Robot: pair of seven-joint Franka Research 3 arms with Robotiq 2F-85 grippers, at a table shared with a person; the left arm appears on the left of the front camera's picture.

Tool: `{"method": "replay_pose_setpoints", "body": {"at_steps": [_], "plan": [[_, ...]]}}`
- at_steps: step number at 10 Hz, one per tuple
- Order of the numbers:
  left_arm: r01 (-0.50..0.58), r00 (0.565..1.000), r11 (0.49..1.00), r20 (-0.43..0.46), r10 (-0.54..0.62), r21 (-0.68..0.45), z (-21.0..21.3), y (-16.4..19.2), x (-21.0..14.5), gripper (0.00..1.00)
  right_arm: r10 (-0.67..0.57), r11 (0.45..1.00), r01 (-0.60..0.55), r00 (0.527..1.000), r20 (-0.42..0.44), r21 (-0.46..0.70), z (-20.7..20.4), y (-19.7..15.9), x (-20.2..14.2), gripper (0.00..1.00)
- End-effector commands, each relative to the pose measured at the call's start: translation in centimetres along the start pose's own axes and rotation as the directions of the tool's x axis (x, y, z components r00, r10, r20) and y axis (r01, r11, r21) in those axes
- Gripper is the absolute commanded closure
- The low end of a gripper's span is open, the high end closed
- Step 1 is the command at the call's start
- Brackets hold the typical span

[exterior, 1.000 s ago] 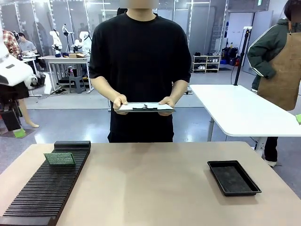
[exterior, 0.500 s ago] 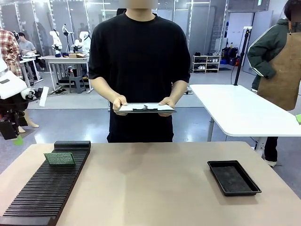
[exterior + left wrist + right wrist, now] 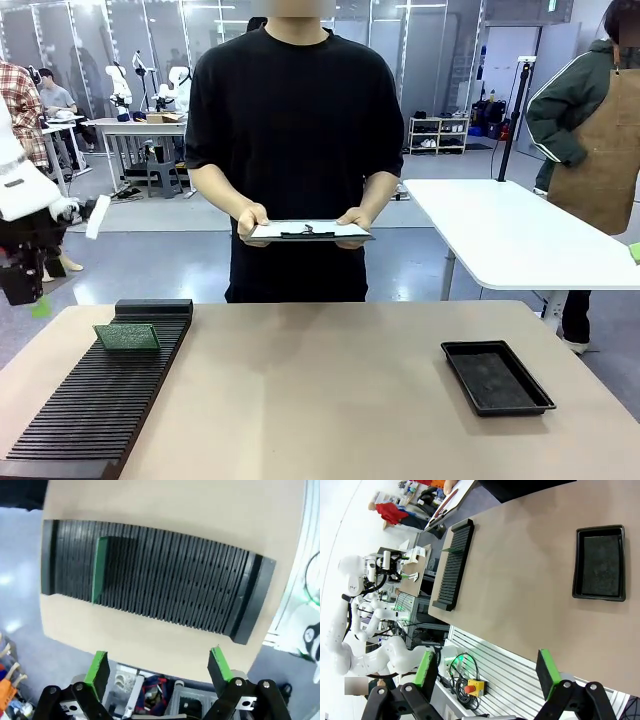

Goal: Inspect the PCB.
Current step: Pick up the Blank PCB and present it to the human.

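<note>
The circuit board (image 3: 126,337) stands on edge in a slot of the black ribbed rack (image 3: 100,400), toward the rack's far end on the left side of the counter (image 3: 330,400). Kept upright that way, its top edge sits clear of the ribs, which probably serves to give fingers something to pinch. The shallow black tray (image 3: 497,377) lies well apart on the right, with nothing in it, likely a place to set the board down. At the far side a person holds a clipboard (image 3: 310,230) level in both hands, clear of the counter, seemingly ready to take notes.

The left end effector (image 3: 159,667) hangs high over the rack with its green pads spread wide and nothing between them. The right end effector (image 3: 486,670) is likewise wide apart and empty, well above the near edge of the counter.

The front view gives the board's speckled face and its slight lean. The left wrist view looks down on it, so the board shows as a narrow green strip a few slots in from one end of the rack. That is the better guide for lining the pads across it. The right wrist view takes in rack and tray together.
</note>
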State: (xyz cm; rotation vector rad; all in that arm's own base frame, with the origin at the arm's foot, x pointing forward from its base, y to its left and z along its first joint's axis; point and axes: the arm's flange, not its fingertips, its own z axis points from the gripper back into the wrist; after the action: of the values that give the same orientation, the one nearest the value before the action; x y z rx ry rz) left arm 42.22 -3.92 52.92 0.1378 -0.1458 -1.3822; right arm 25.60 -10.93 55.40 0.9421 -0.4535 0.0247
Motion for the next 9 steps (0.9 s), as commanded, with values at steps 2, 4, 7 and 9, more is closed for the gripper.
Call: {"method": "replay_pose_setpoints", "body": {"at_steps": [2, 4, 7, 9], "plan": [[0.272, 0.956, 0.961, 0.128, -0.264, -0.052, -5.5, 3.9, -1.3, 0.0, 0.012, 1.0, -0.012, 1.0, 0.004, 0.009, 0.0, 0.0, 0.1, 0.0], [0.249, 0.967, 0.966, 0.069, -0.245, -0.066, -8.4, 5.6, -1.4, 0.0, 0.012, 1.0, -0.012, 1.0, 0.004, 0.009, 0.0, 0.0, 0.1, 0.0], [0.216, 0.975, 0.976, 0.057, -0.214, -0.029, -12.0, 8.2, -1.6, 0.0, 0.012, 1.0, -0.012, 1.0, 0.004, 0.009, 0.0, 0.0, 0.1, 0.0], [0.154, 0.987, 0.988, 0.044, -0.154, -0.012, -13.6, 9.5, -1.5, 0.0, 0.012, 1.0, -0.012, 1.0, 0.004, 0.009, 0.0, 0.0, 0.1, 0.0]]}}
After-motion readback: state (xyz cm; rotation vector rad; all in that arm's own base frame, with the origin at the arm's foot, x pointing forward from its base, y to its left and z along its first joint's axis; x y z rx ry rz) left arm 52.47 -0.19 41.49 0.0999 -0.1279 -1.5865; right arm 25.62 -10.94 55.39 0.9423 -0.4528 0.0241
